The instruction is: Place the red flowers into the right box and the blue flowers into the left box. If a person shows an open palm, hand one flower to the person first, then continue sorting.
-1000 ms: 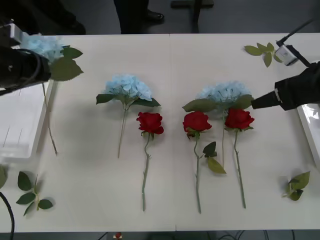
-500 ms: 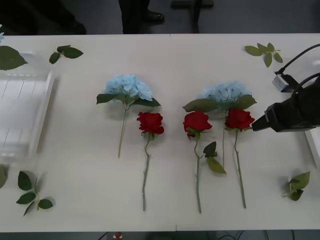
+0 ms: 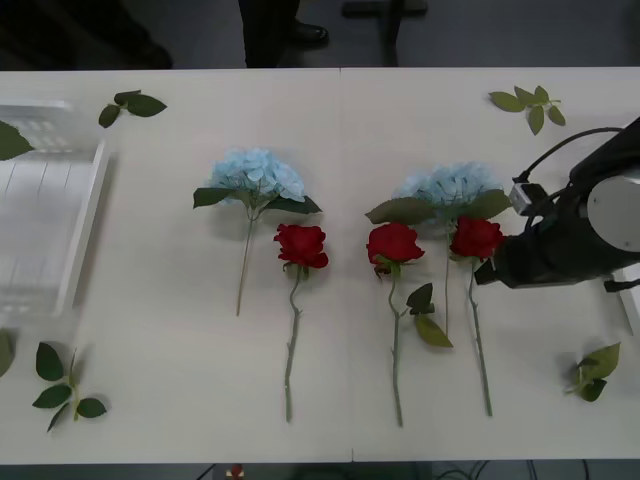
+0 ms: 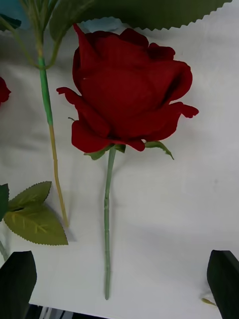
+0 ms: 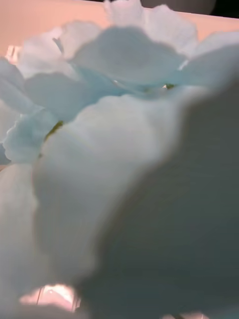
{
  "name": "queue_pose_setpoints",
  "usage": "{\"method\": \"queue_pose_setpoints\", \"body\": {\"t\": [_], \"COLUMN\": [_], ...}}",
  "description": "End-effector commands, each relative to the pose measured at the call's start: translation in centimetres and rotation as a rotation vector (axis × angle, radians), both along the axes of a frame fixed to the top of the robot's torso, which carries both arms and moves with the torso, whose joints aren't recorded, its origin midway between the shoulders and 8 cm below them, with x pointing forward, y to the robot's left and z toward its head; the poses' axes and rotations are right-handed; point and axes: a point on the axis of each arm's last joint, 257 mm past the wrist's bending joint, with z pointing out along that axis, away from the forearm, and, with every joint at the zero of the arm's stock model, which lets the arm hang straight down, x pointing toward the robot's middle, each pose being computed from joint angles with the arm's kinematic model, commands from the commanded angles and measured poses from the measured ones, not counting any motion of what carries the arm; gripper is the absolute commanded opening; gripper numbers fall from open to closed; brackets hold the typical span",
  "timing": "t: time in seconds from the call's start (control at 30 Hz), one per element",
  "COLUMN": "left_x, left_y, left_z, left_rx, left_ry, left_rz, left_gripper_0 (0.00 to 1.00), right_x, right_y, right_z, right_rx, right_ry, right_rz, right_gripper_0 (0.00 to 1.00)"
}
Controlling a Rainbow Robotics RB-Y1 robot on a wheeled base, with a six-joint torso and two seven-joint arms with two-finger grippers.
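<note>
Front view, right gripper [image 3: 487,270]: black, low over the table [image 3: 160,280], its tip just beside the rightmost rose [image 3: 477,238], at the stem under the bloom.
Front view, roses: three lie in a row mid-table, blooms toward the far edge, stems toward the robot; the other two are the left rose [image 3: 301,245] and the middle rose [image 3: 393,243].
Front view, hydrangeas: one [image 3: 256,175] lies left of centre; another [image 3: 452,186] lies just behind the middle and rightmost roses.
Front view, left box [image 3: 88,215]: white ribbed tray at the table's left edge, a green leaf [image 3: 10,140] over its far corner.
Front view, right box [image 3: 629,295]: a white sliver at the right edge.
Front view, sprigs: loose leaves at far left [image 3: 132,104], far right [image 3: 528,103], near left [image 3: 62,385] and near right [image 3: 596,371].
Right wrist view, gripper: black fingers [image 4: 17,283] spread wide apart, nothing between them; the rose lies flat ahead, stem pointing toward the gap.
Left wrist view, hydrangea petals [image 5: 114,149]: pale blue, pressed up against the camera; the left pincer grips the hydrangea.
Writing: none readable.
</note>
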Motion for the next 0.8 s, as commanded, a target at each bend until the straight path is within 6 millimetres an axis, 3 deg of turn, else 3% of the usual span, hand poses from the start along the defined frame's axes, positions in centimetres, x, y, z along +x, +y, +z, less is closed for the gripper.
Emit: {"method": "queue_pose_setpoints", "body": {"t": [0.03, 0.13, 0.4, 0.47, 0.63, 0.8], "left_x": [0.7, 0.9, 0.8, 0.7, 0.8, 0.4], "left_y": [0.9, 0.8, 0.4, 0.1, -0.3, -1.0], "left_z": [0.2, -1.0, -1.8, -2.1, -2.0, -0.7], "left_rx": [0.007, -0.009, -0.004, -0.010, -0.019, -0.047], "left_ry": [-0.030, -0.029, -0.006, 0.002, 0.000, 0.002], "left_rz": [0.010, 0.010, -0.005, -0.012, -0.024, -0.040], "left_gripper_0": [0.00, 0.00, 0.00, 0.18, 0.36, 0.57], "right_x": [0.5, 1.0, 1.9, 1.9, 1.7, 1.9], "right_y": [0.1, 0.3, -0.4, -0.6, -0.5, -0.4], "right_z": [-1.3, -2.5, -5.2, -5.6, -6.4, -7.3], "right_rx": [-0.001, -0.010, -0.052, -0.063, -0.068, -0.076], "right_ry": [-0.008, -0.017, -0.052, -0.060, -0.068, -0.070], "right_rz": [-0.048, -0.052, -0.054, -0.052, -0.060, -0.070], "right_gripper_0": [1.00, 1.00, 1.00, 1.00, 1.00, 1.00]}}
